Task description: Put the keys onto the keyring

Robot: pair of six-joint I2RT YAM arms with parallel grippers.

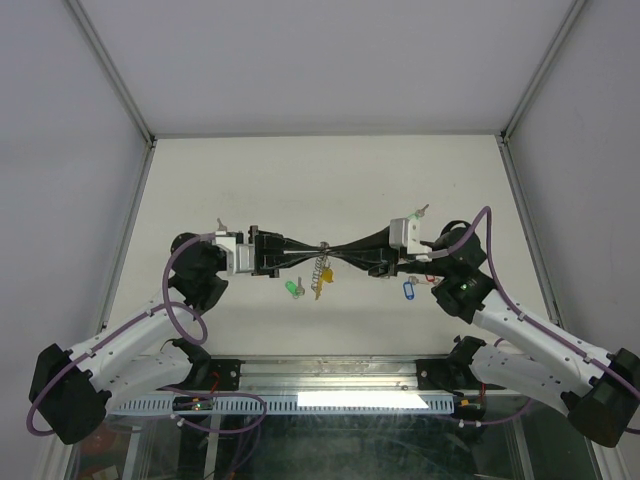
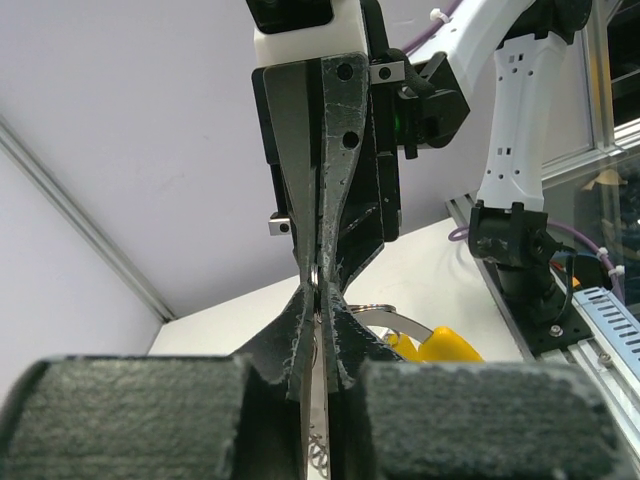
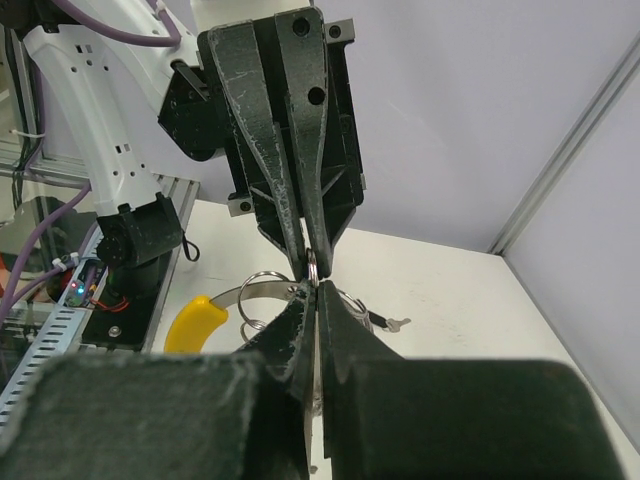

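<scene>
My left gripper [image 1: 317, 251] and right gripper [image 1: 331, 250] meet tip to tip above the middle of the table. Both are shut on a small silver ring of the keyring [image 1: 319, 272]. Its coiled chain and yellow segment [image 1: 323, 289] hang below the tips. In the right wrist view the ring [image 3: 312, 266] sits between the left arm's fingertips [image 3: 296, 240], just above my right gripper [image 3: 314, 292]. The yellow segment [image 3: 194, 322] lies to the left. In the left wrist view my left gripper [image 2: 318, 300] pinches a thin silver edge. Loose keys lie on the table: green tag [image 1: 294, 289], blue tag [image 1: 407, 290].
One more key [image 1: 421, 211] lies behind the right wrist and another [image 1: 219, 224] behind the left wrist. A red tag [image 1: 430, 279] shows beside the right arm. White walls with metal posts [image 1: 118, 90] enclose the table, and a rail [image 1: 330, 372] runs along its near edge.
</scene>
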